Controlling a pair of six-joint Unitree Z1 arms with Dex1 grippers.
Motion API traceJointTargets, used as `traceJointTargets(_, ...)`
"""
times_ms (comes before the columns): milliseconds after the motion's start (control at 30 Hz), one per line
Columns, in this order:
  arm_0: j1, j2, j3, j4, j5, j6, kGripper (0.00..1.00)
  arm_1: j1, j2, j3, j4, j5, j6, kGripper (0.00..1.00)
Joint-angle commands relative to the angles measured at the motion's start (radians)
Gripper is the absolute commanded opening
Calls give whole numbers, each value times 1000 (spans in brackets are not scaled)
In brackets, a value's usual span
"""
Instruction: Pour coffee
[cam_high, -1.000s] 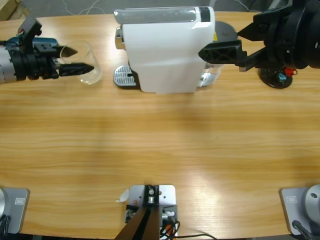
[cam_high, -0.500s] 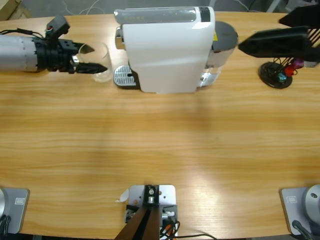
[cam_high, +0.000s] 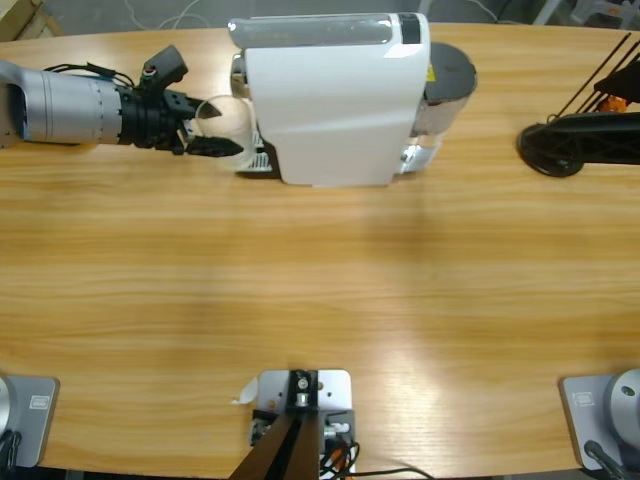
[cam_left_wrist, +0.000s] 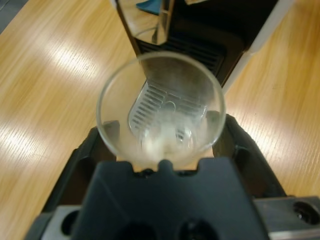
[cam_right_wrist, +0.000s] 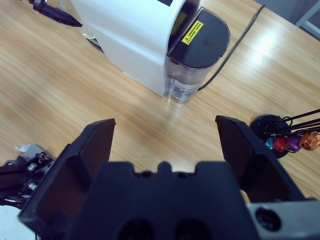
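My left gripper (cam_high: 222, 126) is shut on a small clear glass tumbler (cam_high: 236, 110), one black jaw on each side of its wall. It holds the tumbler at the left end of the white coffee machine (cam_high: 335, 100), over the slotted metal drip tray (cam_high: 262, 161). In the left wrist view the tumbler (cam_left_wrist: 161, 80) fills the middle between the jaws, and the tray's slots show through its bottom below the machine's dark spout bay (cam_left_wrist: 200, 35). The coffee is out of view. My right gripper (cam_right_wrist: 165, 127) hangs open high above the table, holding nothing.
The machine's water tank with a dark lid (cam_high: 450, 72) sits at its right end, seen also as the tank (cam_right_wrist: 199, 42) in the right wrist view, with a cable behind. A black capsule rack (cam_high: 548, 150) with coloured capsules (cam_right_wrist: 290, 142) stands far right. Bare wood spreads in front.
My left gripper has carried the tumbler to the right, from the open table up to the machine's drip tray. The right arm has drawn back toward the right edge of the high view.
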Motion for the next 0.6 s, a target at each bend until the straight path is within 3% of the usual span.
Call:
traceJointTargets(33, 23, 3, 34, 3, -18, 20, 0, 8, 7, 24, -16, 8, 9, 885)
traceJointTargets(600, 2, 84, -20, -63, -40, -23, 0, 9, 7, 52, -23, 10, 26, 885)
